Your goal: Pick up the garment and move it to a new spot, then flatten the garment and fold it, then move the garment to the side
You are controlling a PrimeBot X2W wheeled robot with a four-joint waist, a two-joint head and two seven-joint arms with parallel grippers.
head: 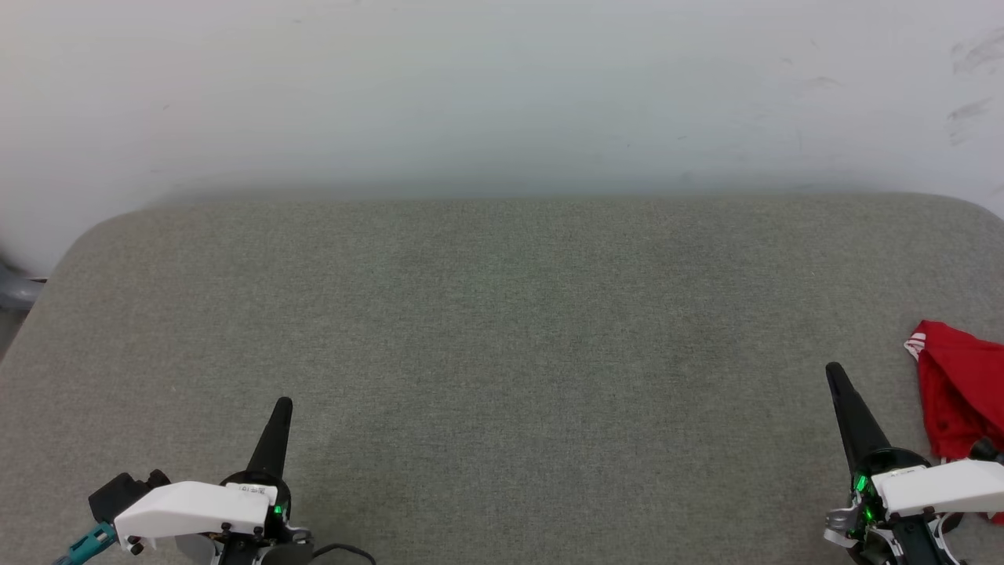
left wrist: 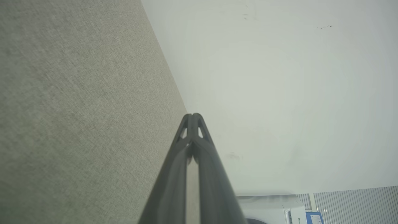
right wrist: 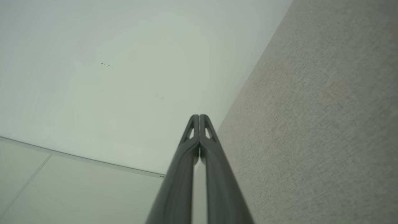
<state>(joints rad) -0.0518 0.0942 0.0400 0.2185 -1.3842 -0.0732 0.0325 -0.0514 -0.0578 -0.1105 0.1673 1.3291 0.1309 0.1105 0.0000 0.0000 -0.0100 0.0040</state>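
Beside right claw (head: 834, 370), garment (head: 961, 392) (cropped) lying near-to-far, striped end far.

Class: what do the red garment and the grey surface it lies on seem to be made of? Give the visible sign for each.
The garment: soft, thin cloth, matte; it lies crumpled in loose folds. The surface: seemingly woven, upholstery-like fabric, matte; a fine weave texture shows.

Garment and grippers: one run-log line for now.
garment: bunched, far right of grey surface | left gripper: shut, empty | right gripper: shut, empty
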